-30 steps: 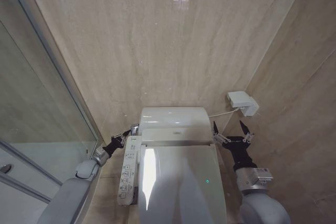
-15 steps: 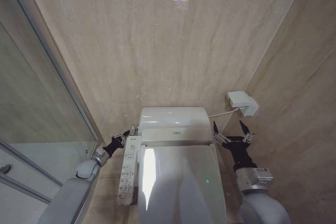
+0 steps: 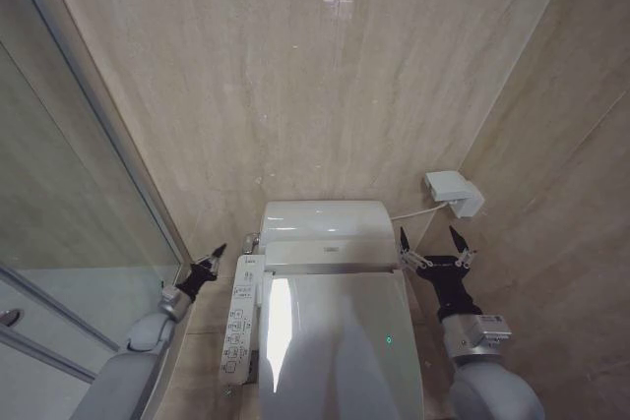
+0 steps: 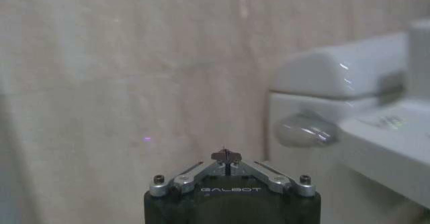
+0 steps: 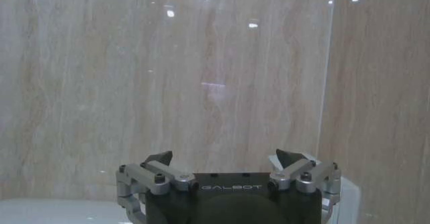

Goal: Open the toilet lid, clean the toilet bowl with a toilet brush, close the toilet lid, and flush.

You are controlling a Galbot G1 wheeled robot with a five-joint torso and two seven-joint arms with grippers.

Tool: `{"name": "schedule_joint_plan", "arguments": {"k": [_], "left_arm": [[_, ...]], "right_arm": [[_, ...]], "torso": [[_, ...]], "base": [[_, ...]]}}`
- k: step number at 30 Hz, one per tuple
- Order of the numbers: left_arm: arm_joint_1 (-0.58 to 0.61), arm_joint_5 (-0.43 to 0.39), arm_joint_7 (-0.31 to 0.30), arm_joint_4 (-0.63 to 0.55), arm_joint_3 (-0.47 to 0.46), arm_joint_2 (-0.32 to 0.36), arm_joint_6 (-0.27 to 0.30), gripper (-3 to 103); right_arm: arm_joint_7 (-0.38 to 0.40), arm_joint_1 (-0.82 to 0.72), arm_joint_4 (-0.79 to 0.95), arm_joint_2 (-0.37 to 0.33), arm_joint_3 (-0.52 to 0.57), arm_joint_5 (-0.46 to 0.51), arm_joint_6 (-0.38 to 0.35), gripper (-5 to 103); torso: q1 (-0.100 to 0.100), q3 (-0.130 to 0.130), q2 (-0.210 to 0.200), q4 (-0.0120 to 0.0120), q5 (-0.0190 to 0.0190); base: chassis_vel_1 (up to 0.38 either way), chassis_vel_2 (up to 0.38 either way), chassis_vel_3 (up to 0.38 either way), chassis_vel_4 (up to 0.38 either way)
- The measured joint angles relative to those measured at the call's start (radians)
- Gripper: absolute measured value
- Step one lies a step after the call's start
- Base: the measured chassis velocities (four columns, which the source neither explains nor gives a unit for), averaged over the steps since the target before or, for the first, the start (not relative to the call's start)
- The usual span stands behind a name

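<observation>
Since a second ago the left claw [image 3: 212,256] has drawn back from the chrome flush lever [image 4: 303,130] at the tank's side, its fingers still closed to a point; it now hangs beside the control panel [image 3: 239,320], apart from it. Nothing else has shifted. Its partner, the right claw [image 3: 431,241], waits spread open beside the tank [image 3: 327,219], near the wall outlet [image 3: 455,193]. With the toilet lid [image 3: 340,341] lying shut over the toilet bowl [image 3: 261,377], the lever looks like the step in hand. A good press would come from above with the closed tips, firmly, staying clear of the panel's buttons.
</observation>
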Motion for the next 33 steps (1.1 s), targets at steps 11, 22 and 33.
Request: {"name": "schedule_joint_plan", "arguments": {"k": [11, 22, 33], "left_arm": [[0.213, -0.099, -0.261, -0.391, -0.074, 0.007, 0.137, 3], [0.434, -0.138, -0.357, -0.766, -0.216, -0.035, 0.241, 30], [0.587, -0.156, -0.405, -0.921, -0.299, -0.081, 0.264, 89]], "right_arm": [[0.0, 0.0, 0.0, 0.0, 0.0, 0.0, 0.0, 100], [0.0, 0.0, 0.0, 0.0, 0.0, 0.0, 0.0, 100], [0.0, 0.0, 0.0, 0.0, 0.0, 0.0, 0.0, 100]], "torso": [[0.0, 0.0, 0.0, -0.0007, 0.0], [0.0, 0.0, 0.0, -0.0001, 0.0], [0.0, 0.0, 0.0, 0.0, 0.0]], "base": [[0.0, 0.0, 0.0, 0.0], [0.0, 0.0, 0.0, 0.0], [0.0, 0.0, 0.0, 0.0]]}}
